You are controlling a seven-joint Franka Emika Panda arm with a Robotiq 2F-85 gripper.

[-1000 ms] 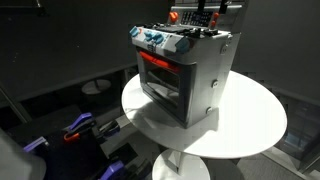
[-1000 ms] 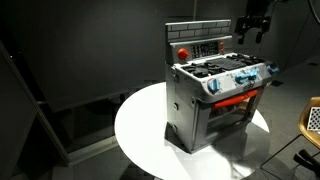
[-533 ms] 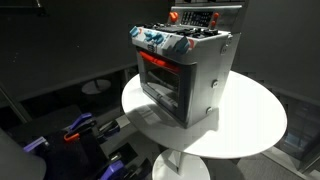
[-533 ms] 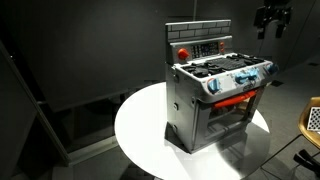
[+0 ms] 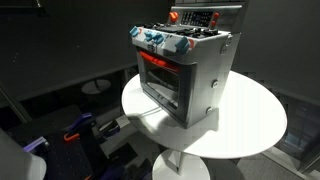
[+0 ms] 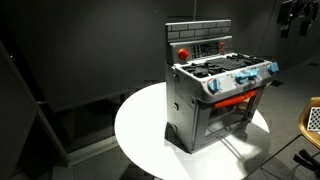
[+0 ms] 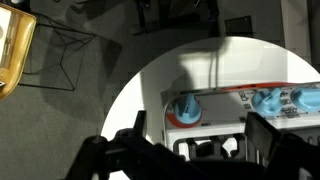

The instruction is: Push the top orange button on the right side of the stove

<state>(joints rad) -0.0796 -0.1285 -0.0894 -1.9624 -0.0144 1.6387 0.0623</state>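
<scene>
The silver-grey toy stove with a red-handled oven door (image 6: pixel 215 95) stands upright on the round white table (image 6: pixel 135 130), door facing the rim and control panel behind. High beyond it, well apart, hangs the black gripper (image 6: pixel 293 18), jaws spread wide and empty.

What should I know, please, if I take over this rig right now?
Gripper: the wrist view shows the jaws open and holding nothing. In an exterior view it hangs high and off to the side of the stove, touching nothing.
Stove: upright on the round white table, with its back control panel unobstructed.
Done: the pictures do not show whether the button has been pressed.
Left: if it has not, bring the gripper to the panel's right side and press the top orange button.
</scene>
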